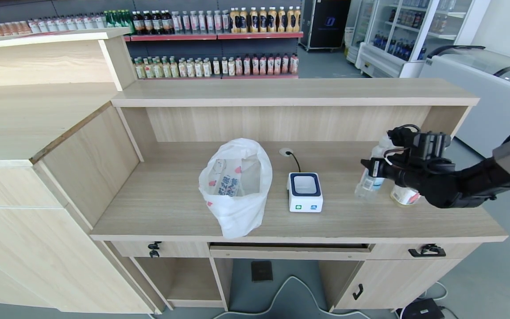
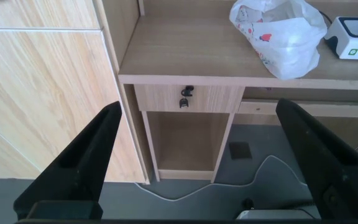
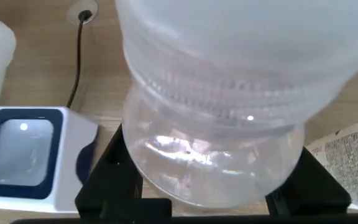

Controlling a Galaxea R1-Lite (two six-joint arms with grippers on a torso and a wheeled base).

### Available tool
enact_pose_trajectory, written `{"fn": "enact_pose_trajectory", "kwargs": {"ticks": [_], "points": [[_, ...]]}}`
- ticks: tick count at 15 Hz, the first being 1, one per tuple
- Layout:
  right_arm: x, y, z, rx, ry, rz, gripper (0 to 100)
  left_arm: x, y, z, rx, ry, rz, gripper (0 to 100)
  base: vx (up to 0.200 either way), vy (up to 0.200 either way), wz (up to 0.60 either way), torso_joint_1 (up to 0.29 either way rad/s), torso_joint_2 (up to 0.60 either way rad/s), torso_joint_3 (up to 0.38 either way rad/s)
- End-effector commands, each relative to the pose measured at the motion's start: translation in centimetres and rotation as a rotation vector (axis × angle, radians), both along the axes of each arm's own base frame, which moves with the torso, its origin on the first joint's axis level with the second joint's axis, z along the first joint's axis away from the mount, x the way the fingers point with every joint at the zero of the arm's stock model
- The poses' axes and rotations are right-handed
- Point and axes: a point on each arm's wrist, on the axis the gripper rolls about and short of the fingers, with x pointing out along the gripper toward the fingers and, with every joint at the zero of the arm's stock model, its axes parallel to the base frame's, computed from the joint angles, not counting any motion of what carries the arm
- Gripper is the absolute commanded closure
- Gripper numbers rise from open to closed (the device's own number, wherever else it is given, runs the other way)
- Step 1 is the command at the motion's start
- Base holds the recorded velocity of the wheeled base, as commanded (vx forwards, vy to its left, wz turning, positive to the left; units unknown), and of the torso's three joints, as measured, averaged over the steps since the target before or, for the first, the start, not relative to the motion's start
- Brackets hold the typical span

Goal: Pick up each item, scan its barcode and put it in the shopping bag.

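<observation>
My right gripper [image 1: 375, 169] covers the middle of the clear plastic bottle [image 1: 364, 189] in the head view, so I cannot read its label. In the right wrist view the bottle [image 3: 229, 124] runs off the top edge, too close for me to make out any print. My right arm hides the top of a short white-labelled jar [image 1: 404, 196], and I cannot tell what it holds. The white-and-blue box-shaped scanner [image 3: 23, 155] is cut by that view's edge. The white plastic shopping bag [image 1: 237, 208] shows its own print on its inner side.
</observation>
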Motion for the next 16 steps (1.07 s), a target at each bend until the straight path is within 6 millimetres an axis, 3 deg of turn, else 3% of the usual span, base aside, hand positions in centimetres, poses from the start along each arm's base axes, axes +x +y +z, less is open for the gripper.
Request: {"fn": "enact_pose_trajectory", "kwargs": {"ticks": [1, 3, 4, 5, 6, 9, 12, 13, 14, 16], "points": [[-5.1, 2.8, 11.3, 0.17, -0.06, 0.012, 100, 0.0, 0.0, 0.0, 0.0, 0.001, 0.0, 0, 0.0, 0.0, 0.0, 0.0, 0.0, 0.0], [-10.2, 4.5, 16.9, 0.29, -0.015, 0.059, 100, 0.0, 0.0, 0.0, 0.0, -0.001, 0.0, 0, 0.0, 0.0, 0.0, 0.0, 0.0, 0.0], [-13.9, 5.7, 19.8, 0.389, 0.023, 0.147, 100, 0.0, 0.0, 0.0, 0.0, 0.001, 0.0, 0, 0.0, 0.0, 0.0, 0.0, 0.0, 0.0], [-15.5, 6.1, 20.7, 0.414, 0.04, 0.18, 100, 0.0, 0.0, 0.0, 0.0, -0.001, 0.0, 0, 0.0, 0.0, 0.0, 0.0, 0.0, 0.0], [-18.9, 7.1, 22.0, 0.424, 0.074, 0.24, 100, 0.0, 0.0, 0.0, 0.0, -0.001, 0.0, 0, 0.0, 0.0, 0.0, 0.0, 0.0, 0.0], [-24.5, 8.1, 21.9, 0.456, 0.129, 0.347, 100, 0.0, 0.0, 0.0, 0.0, -0.001, 0.0, 0, 0.0, 0.0, 0.0, 0.0, 0.0, 0.0], [-29.2, 7.6, 20.3, 0.455, 0.161, 0.442, 100, 0.0, 0.0, 0.0, 0.0, 0.001, 0.0, 0, 0.0, 0.0, 0.0, 0.0, 0.0, 0.0], [-29.3, 7.6, 20.3, 0.455, 0.161, 0.443, 100, 0.0, 0.0, 0.0, 0.0, 0.001, 0.0, 0, 0.0, 0.0, 0.0, 0.0, 0.0, 0.0], [-31.7, 7.0, 20.0, 0.463, 0.159, 0.522, 100, 0.0, 0.0, 0.0, 0.0, 0.001, 0.0, 0, 0.0, 0.0, 0.0, 0.0, 0.0, 0.0], [-32.6, 6.7, 20.0, 0.467, 0.146, 0.561, 100, 0.0, 0.0, 0.0, 0.0, 0.001, 0.0, 0, 0.0, 0.0, 0.0, 0.0, 0.0, 0.0]]}}
